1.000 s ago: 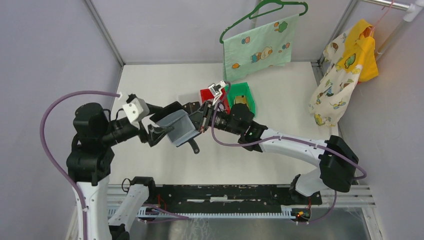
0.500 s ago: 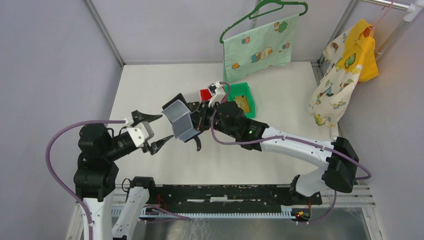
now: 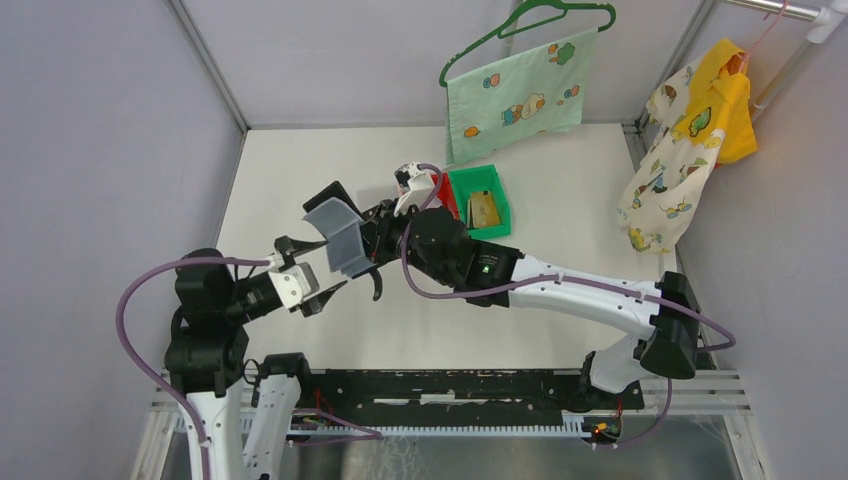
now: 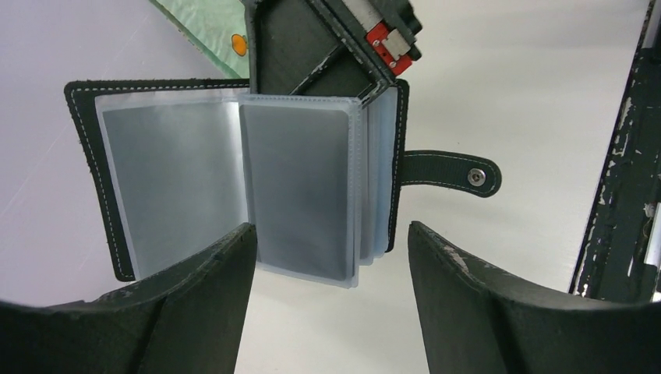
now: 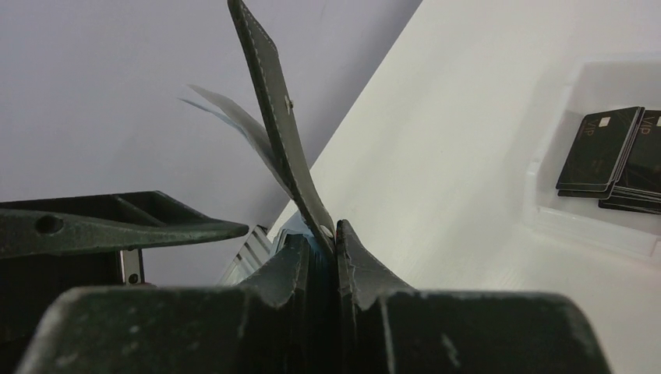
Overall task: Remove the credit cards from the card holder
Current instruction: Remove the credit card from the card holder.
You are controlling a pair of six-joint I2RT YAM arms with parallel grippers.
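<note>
white tabletop (image 3: 580,200) inside grey walls. at the back a green hanger (image 3: 530,25) carries a pale green printed cloth (image 3: 515,100), and yellow printed clothes (image 3: 700,120) hang at the far right.

right gripper (image 3: 372,240) is pinched nearly closed on the card holder (image 3: 338,232), clamping one edge of the black cover. i see that best on the right wrist cam, where the cover (image 5: 273,101) stands up out of the gripper (image 5: 335,234). the holder is up off the tabletop, left of centre, open like a book with its clear sleeves fanned out. in the left wrist view the holder (image 4: 296,195) faces me, sleeves grey and shiny, and i can't tell if any cards sit in them. its snap tab (image 4: 448,173) sticks out on the right side.

left gripper (image 3: 318,268) is wide open and grips nothing. it sits just in front of the holder's lower edge, its fingers (image 4: 195,296) either side of the sleeves. contact unclear.

green bin (image 3: 463,185) is behind the right arm with tan-gold credit cards (image 3: 483,210) lying in it, count unclear. red bin (image 3: 445,192) is just left of it, mostly hidden by the arm. the right wrist cam also shows a clear bin (image 5: 546,202) on the tabletop with black vip cards (image 5: 604,156) stacked inside.
</note>
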